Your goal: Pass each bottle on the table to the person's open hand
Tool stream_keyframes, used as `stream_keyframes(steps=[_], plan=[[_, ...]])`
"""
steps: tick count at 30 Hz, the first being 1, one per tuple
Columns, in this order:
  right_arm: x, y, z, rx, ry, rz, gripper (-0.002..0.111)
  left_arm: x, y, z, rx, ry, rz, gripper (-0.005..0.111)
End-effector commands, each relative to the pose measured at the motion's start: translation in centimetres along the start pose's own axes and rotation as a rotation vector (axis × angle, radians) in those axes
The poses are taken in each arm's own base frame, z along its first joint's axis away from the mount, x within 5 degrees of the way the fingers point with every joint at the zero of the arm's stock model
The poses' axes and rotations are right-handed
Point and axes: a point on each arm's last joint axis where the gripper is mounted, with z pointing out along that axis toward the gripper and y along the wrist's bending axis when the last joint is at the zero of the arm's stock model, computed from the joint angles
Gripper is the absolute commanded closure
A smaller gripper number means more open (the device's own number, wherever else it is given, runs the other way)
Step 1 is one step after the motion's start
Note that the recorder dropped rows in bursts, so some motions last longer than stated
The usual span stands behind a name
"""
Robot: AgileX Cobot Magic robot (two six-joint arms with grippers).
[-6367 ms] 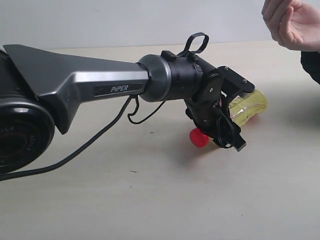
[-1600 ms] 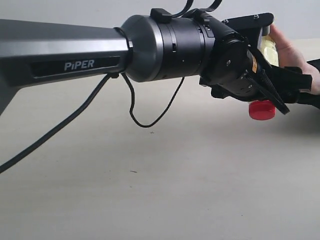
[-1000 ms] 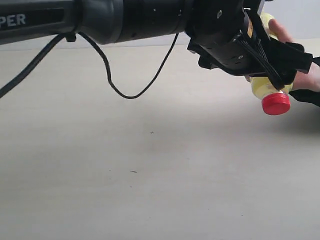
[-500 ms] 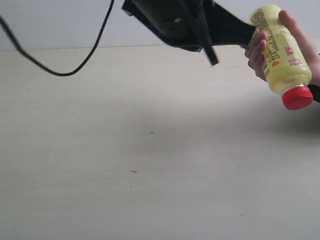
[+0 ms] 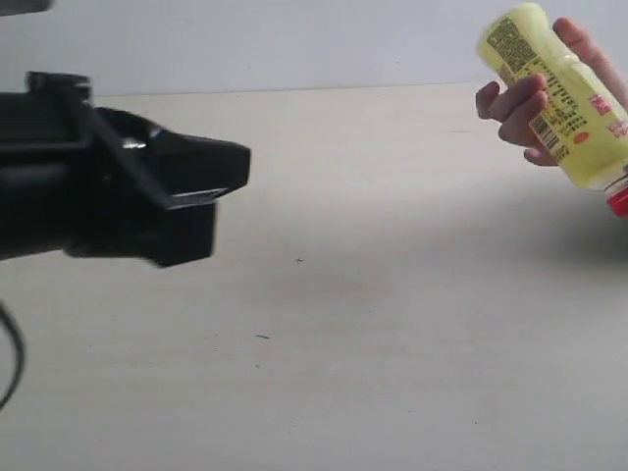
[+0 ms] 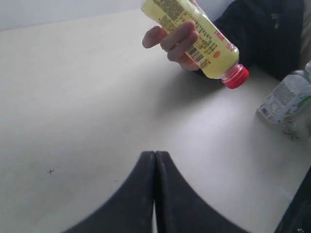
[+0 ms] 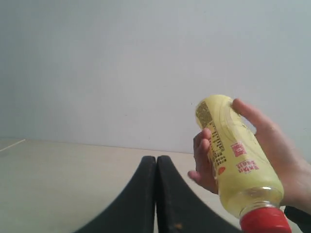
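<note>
The person's hand [image 5: 510,103] holds the yellow bottle [image 5: 559,98] in the air at the upper right, tilted with its red cap [image 5: 618,201] down. No gripper touches it. My left gripper [image 5: 235,167], black and blurred, hangs over the left of the table [image 5: 392,324], far from the hand. Its fingers are pressed together in the left wrist view [image 6: 155,154], with the bottle [image 6: 194,36] and hand [image 6: 170,41] across the table. My right gripper [image 7: 156,158] is shut and empty, with the bottle [image 7: 238,160] and hand [image 7: 277,150] just beyond it.
A white-green bottle [image 6: 286,97] lies at the table's edge by the person's black sleeve [image 6: 262,34]. The clear bottle shows only in part, and the apple-labelled one is out of view. A pale wall [image 7: 121,58] rises behind the tabletop [image 7: 58,170].
My left arm let go of the yellow bottle and pulled back to the left, away from the hand. The hand now holds the bottle alone and has shifted it up and rightward.
</note>
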Motion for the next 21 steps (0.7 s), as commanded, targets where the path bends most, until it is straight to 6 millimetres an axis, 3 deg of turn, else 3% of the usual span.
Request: stream_keyframes(steps=[1, 5, 12, 14, 17, 21], plan=[[0.0, -0.1, 0.0, 0.011, -0.009, 0.002, 0.108, 0.9, 0.5, -3.3, 0.045, -0.09, -0.006, 0.107], [0.0, -0.1, 0.0, 0.011, -0.009, 0.002, 0.108, 0.7, 0.5, -4.9, 0.065, -0.143, -0.005, 0.107], [0.0, -0.1, 0.0, 0.011, -0.009, 0.002, 0.108, 1.2, 0.5, -5.9, 0.074, -0.121, -0.039, 0.107], [0.0, -0.1, 0.0, 0.014, -0.011, 0.002, 0.108, 2.6, 1.6, -6.4, 0.052, -0.114, -0.178, 0.107], [0.0, -0.1, 0.0, 0.014, -0.011, 0.002, 0.108, 6.5, 5.5, -7.7, -0.087, -0.213, -0.349, 0.107], [0.0, -0.1, 0.0, 0.014, -0.011, 0.002, 0.108, 10.3, 7.9, -8.9, -0.198, -0.326, -0.437, 0.107]])
